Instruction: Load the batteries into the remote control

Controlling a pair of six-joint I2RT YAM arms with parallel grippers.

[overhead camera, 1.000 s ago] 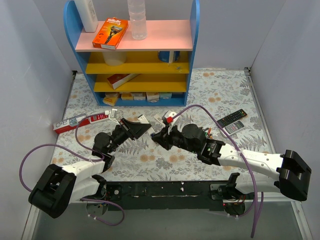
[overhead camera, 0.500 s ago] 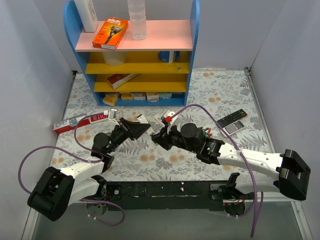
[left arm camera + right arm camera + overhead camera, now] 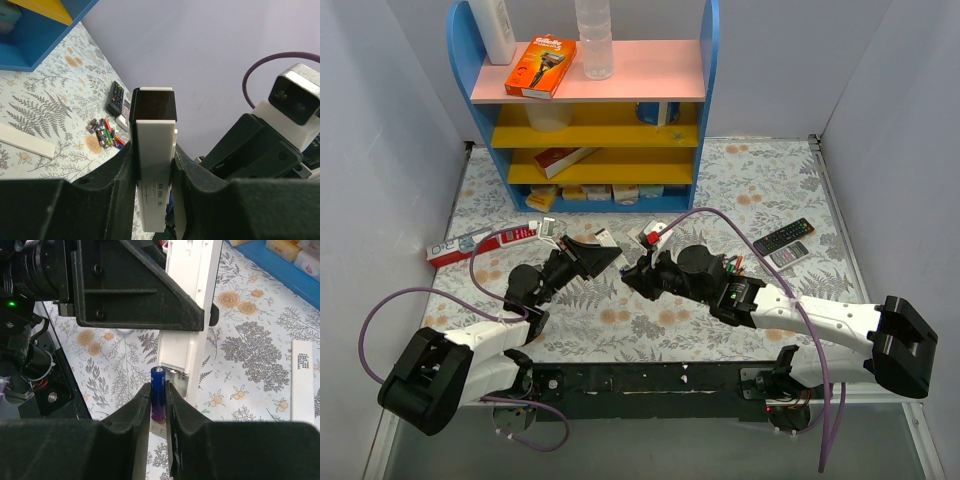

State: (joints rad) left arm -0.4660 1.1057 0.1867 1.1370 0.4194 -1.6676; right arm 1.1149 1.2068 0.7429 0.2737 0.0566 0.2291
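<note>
Right gripper (image 3: 158,399) clamping battery (image 3: 159,384), beside remote control (image 3: 187,340)

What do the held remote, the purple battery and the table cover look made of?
Remote control: white moulded plastic, matte, with a glossy dark end window. Battery: metal cell in shiny blue-purple wrap, bare metal cap. Table cover: probably printed vinyl or cloth; floral pattern, hard to tell.

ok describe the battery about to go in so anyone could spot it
In front of the blue shelf unit, the left gripper holds up the white remote control. At its open end the right gripper pinches one battery in its jaws. It is blue-purple and held aloft, unlike the loose batteries lying flat.
</note>
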